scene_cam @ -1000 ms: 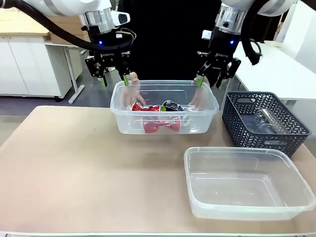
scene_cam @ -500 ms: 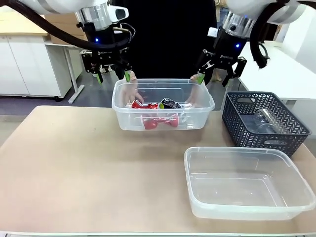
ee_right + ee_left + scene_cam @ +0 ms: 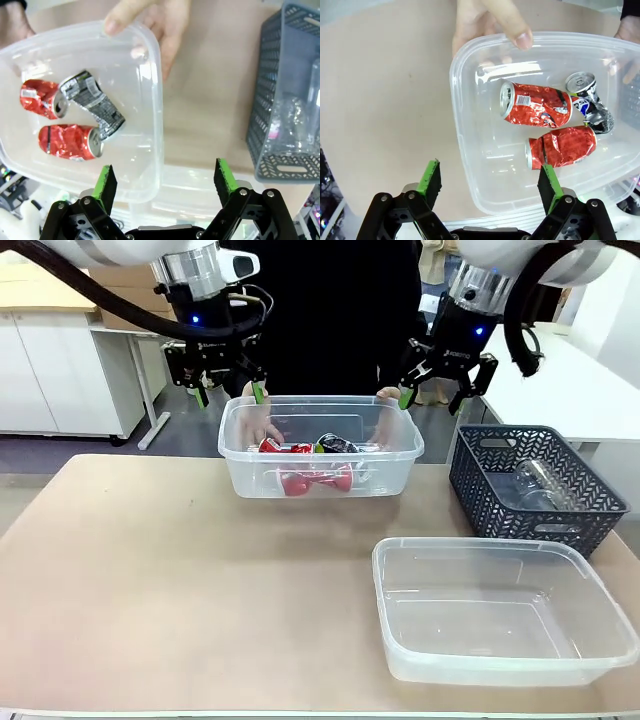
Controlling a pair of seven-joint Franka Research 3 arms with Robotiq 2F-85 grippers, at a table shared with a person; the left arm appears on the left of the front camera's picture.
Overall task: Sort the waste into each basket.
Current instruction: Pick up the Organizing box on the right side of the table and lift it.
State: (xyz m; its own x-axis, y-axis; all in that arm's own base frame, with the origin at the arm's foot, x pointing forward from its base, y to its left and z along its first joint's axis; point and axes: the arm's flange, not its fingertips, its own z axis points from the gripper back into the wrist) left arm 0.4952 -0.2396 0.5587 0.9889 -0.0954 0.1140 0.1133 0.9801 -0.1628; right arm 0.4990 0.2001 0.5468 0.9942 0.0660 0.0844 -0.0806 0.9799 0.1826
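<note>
Since the earlier frame, the tub with cans [image 3: 320, 445] was lifted a little and shifted left by the person's two hands [image 3: 262, 423]. Two clear tubs were present; the second one [image 3: 505, 610] sat empty on the table [image 3: 150, 580]. Three crushed cans [image 3: 540, 105] lay in the held tub, two red-and-silver, one dark. Left gripper [image 3: 228, 392] and right gripper [image 3: 436, 398] hovered above its rim, fingers apart, holding nothing.

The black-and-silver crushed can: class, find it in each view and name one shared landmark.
Front view: black-and-silver can, mid-tub, behind the red cans.
Left wrist view: right side.
Right wrist view: left of centre.
Shared landmark: the clear tub that a person's hands hold.
</note>
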